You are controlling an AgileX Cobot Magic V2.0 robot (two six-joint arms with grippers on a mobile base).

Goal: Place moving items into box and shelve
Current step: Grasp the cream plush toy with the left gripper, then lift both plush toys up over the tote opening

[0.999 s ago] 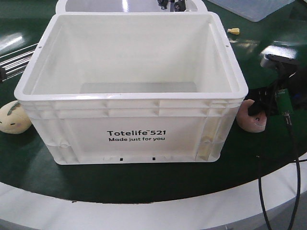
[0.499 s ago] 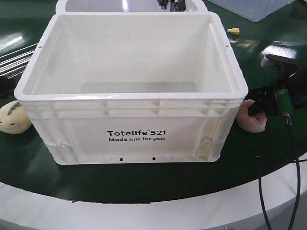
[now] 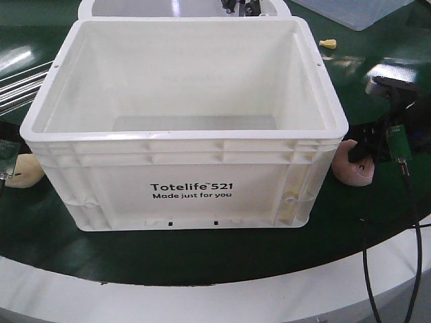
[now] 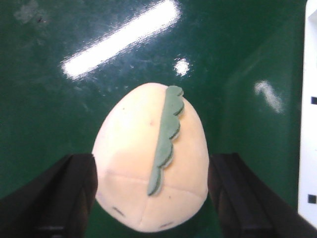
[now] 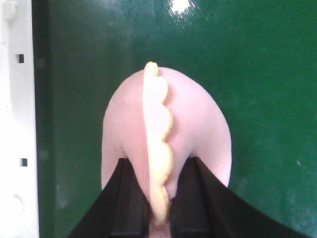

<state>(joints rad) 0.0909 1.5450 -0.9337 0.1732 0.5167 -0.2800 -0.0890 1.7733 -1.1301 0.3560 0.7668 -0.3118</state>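
Right gripper (image 5: 161, 203) tight on pink toy (image 5: 198, 129) beside box (image 5: 15, 124)

That white plastic crate (image 3: 114, 192) looks smooth and lightly glossy, black print crisp on its wall. The dark green tabletop (image 3: 202, 259) shines hard, glare streaking across it. The cream soft toy (image 4: 133, 163) is matt plush cloth, seams showing, with a flat felt-like green crest (image 4: 166, 139). The pink soft toy (image 5: 198, 124) has the same matt fabric, its cream crest (image 5: 158, 148) yellow-edged
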